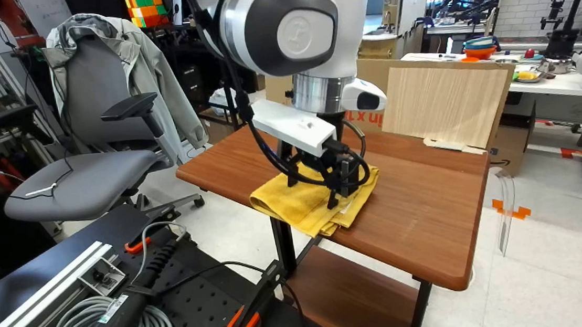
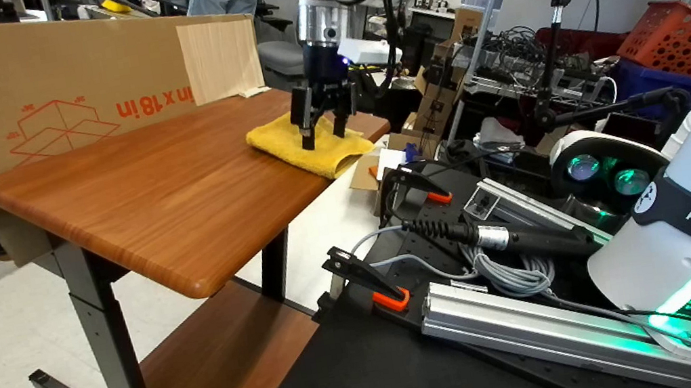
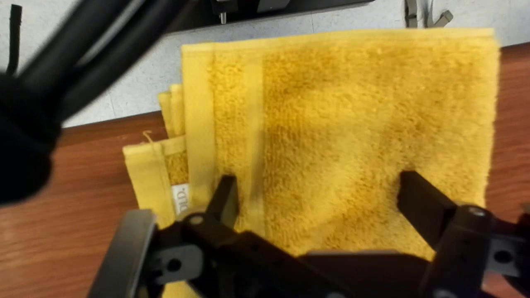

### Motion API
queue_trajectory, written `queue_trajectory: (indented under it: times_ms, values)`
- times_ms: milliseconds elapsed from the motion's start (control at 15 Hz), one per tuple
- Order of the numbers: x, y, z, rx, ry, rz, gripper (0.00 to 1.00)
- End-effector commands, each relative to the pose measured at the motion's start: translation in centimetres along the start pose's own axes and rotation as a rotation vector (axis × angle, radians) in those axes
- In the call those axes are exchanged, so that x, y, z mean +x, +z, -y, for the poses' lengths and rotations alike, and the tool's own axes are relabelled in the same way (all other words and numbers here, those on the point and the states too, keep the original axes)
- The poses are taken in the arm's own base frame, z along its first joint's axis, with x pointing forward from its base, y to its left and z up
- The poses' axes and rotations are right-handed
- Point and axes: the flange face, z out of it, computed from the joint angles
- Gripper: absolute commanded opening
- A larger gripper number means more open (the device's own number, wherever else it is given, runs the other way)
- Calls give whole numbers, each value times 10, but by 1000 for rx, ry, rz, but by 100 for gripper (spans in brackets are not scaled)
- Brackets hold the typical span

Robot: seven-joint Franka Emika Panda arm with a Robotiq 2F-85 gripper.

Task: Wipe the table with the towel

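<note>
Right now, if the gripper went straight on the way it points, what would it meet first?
The yellow towel, folded on the table. The open gripper points down at it; its fingertips look very close, perhaps already touching, but depth is unclear.

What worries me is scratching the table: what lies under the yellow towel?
The table, with the towel overhanging one edge. The covered patch is hidden, so whether anything else lies there cannot be told.
</note>
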Motion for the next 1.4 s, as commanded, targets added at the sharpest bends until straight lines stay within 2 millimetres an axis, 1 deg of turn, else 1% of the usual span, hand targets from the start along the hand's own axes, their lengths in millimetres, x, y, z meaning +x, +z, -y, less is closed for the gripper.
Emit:
queue_trajectory:
  times_ms: [0, 133, 267, 333, 467, 667, 800, 933, 1133, 1200, 1333]
  values:
    - [23, 40, -21, -2, 63, 15, 100]
    - [32, 49, -37, 5, 116, 36, 100]
    - [42, 47, -50, 7, 169, 32, 100]
    - [48, 44, -53, 5, 183, 15, 100]
    - [61, 36, -51, 1, 193, -24, 100]
    - [79, 31, -26, 2, 181, -57, 100]
    - [91, 31, -1, 11, 193, -43, 100]
    - [98, 36, 31, 10, 189, -35, 100]
    - [97, 46, 76, 8, 148, -30, 100]
    - [95, 49, 89, 35, 116, 0, 100]
    - [86, 48, 100, 44, 87, 24, 100]
